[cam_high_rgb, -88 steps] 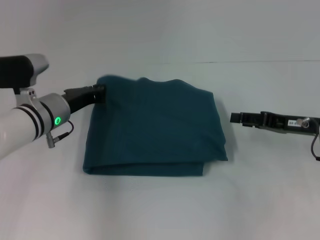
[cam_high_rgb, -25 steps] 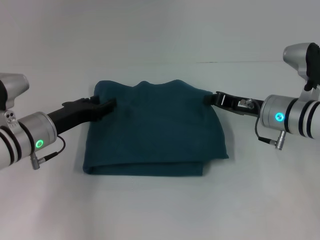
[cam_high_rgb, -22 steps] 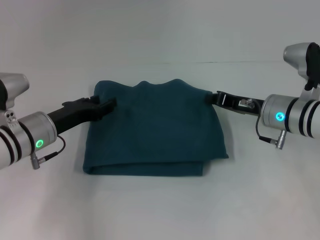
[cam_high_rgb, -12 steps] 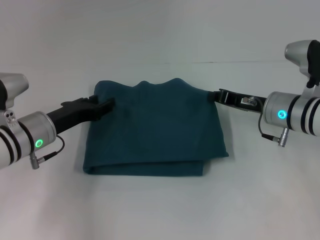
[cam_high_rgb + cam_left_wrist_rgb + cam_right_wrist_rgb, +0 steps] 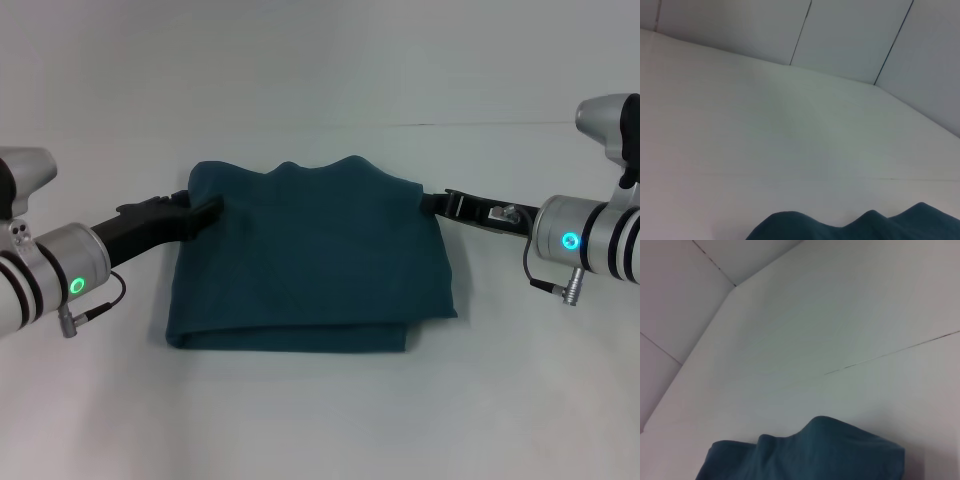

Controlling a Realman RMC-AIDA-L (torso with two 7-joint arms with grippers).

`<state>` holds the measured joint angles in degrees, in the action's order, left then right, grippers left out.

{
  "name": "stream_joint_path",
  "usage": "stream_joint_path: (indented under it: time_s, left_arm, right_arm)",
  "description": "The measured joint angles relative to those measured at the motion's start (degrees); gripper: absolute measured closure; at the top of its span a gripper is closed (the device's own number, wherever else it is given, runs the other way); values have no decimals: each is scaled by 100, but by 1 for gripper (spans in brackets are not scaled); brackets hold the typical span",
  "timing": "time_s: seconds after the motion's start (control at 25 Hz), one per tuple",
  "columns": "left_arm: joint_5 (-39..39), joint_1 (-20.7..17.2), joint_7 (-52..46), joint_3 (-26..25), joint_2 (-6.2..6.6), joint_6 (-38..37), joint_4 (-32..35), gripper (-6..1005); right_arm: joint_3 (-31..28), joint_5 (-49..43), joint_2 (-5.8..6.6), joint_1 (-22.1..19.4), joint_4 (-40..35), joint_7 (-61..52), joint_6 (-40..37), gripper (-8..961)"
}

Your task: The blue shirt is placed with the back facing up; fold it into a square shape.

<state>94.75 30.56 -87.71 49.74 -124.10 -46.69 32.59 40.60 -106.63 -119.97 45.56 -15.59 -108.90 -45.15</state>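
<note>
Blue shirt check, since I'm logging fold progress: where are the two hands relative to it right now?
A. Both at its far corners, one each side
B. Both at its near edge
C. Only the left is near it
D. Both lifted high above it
A: in the head view the left hand and the right hand sit at opposite far corners of the folded blue shirt.

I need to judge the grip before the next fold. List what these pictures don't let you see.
- Left gripper fingers: head view, tips lost against the blue shirt, open or shut unclear.
- Right gripper fingers: same, at the shirt's far right corner.
- Both wrist views: no fingers, shirt cut off by the frame edge.
- Layers under the shirt: hidden by its top layer.
</note>
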Motion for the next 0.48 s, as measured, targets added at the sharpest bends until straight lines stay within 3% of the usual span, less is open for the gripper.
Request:
stream_joint_path:
  time_s: [0.12,0.48]
  left_arm:
    - [0,-2,0,0,0,3,0,441]
    - [2,-20,0,-1,0,15,17,440]
  right_arm:
    - [0,2,0,-9,-23,1,-28,936]
    - [0,-7,28,-29,-305,-54,-173,758]
